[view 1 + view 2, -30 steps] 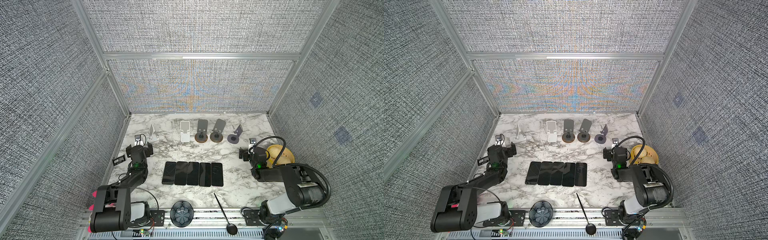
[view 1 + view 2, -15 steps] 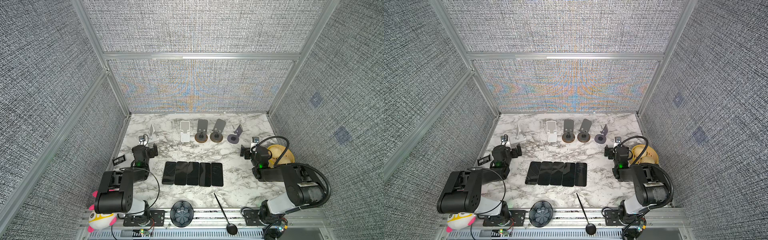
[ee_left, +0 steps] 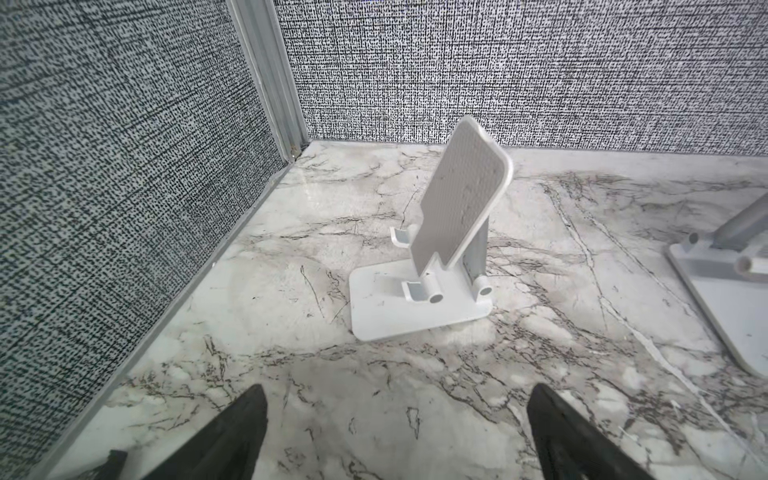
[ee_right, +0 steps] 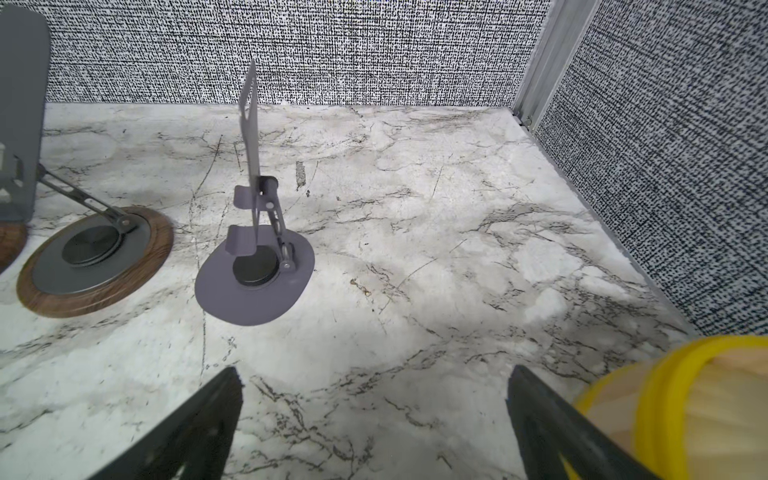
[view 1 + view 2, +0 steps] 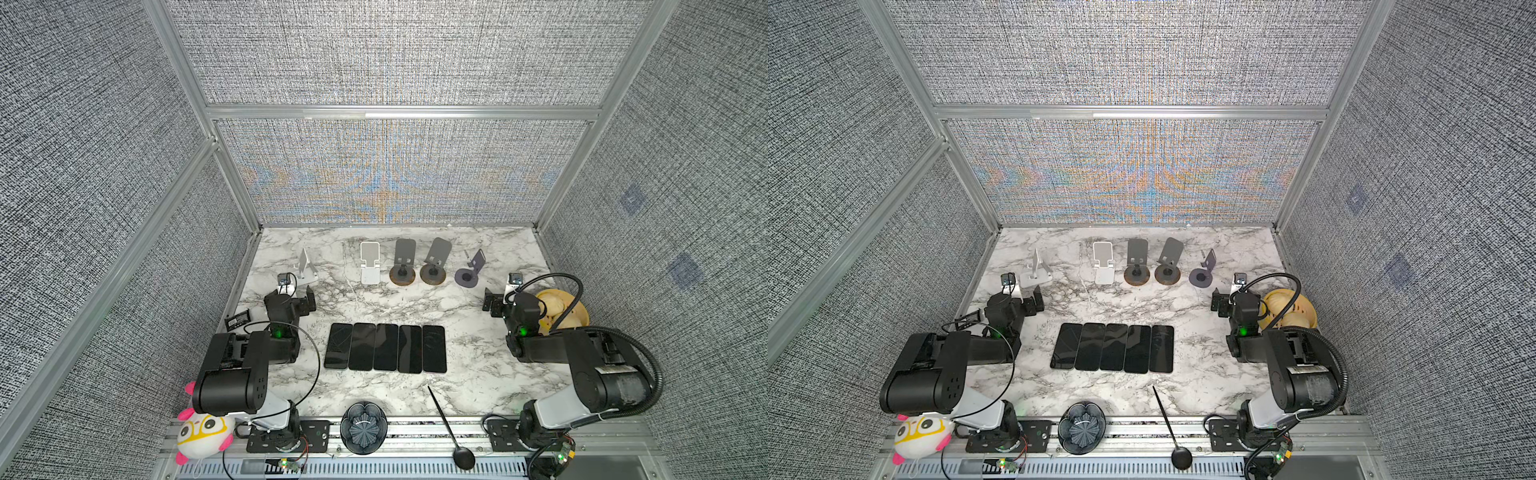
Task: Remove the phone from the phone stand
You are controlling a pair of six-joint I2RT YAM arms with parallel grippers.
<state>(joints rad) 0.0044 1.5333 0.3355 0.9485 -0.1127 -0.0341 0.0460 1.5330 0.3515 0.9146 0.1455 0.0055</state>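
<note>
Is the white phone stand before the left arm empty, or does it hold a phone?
Empty. In the left wrist view the white stand shows a bare backrest and bare hooks.

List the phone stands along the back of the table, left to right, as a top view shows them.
In a top view: side-on white stand → front-facing white stand → grey stand on a wood base → second grey stand on a wood base → purple-grey stand. All five are empty.
</note>
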